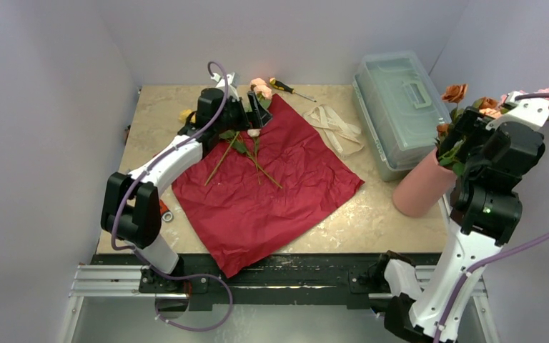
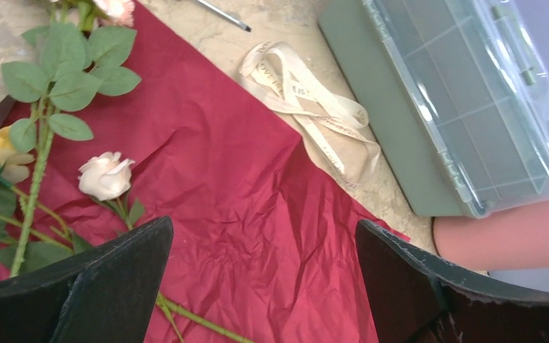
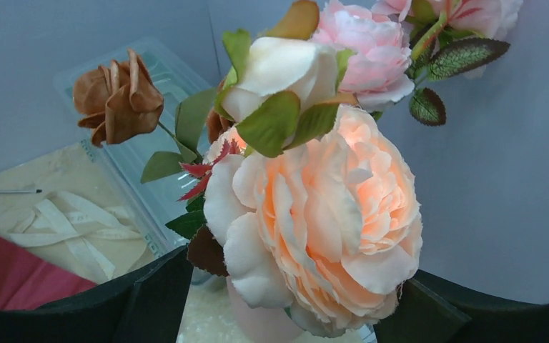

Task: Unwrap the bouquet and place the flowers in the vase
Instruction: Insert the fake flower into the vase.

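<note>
Flowers lie loose on the red paper below your wide-open left gripper. Others stand in the vase, crowding your right gripper, its fingers spread. Clear box sits just beside the vase, ribbon nearby.

You had the left gripper hanging over the dark red paper, its fingers spread wide. The flowers lay on the paper at the left. The cream ribbon lay loose on the worktop beside the clear box. The vase showed at lower right.
</note>
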`<state>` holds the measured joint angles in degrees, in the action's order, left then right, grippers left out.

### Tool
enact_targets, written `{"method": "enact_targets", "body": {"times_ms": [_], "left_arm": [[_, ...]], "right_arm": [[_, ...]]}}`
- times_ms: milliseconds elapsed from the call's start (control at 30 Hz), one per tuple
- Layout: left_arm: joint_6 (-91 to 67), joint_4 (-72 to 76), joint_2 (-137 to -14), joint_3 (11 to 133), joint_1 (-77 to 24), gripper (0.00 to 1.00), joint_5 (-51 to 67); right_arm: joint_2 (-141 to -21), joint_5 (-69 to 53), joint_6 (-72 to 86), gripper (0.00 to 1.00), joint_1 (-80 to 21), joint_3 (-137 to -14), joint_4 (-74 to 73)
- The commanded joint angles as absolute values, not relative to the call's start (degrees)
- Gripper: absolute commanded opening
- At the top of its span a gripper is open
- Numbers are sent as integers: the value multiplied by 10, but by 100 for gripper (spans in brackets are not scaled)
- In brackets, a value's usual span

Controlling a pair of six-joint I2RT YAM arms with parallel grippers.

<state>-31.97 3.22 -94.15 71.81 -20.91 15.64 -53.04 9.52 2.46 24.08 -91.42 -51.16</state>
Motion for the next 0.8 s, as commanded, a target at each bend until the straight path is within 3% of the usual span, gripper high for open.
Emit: {"method": "enact_targets", "body": {"times_ms": [0,167,767], "left_arm": [[-326,12,-947,741,-198,100,130],[-325,1,-952,740,-193,100,118],[-336,-35,-970,742,-186,100,99]], "right_arm": [[-504,105,-5,89,244,-903,-551],[-501,48,-59,98,244,-940,-606],[-647,-88,-116,98,244,-1279,-658]]}}
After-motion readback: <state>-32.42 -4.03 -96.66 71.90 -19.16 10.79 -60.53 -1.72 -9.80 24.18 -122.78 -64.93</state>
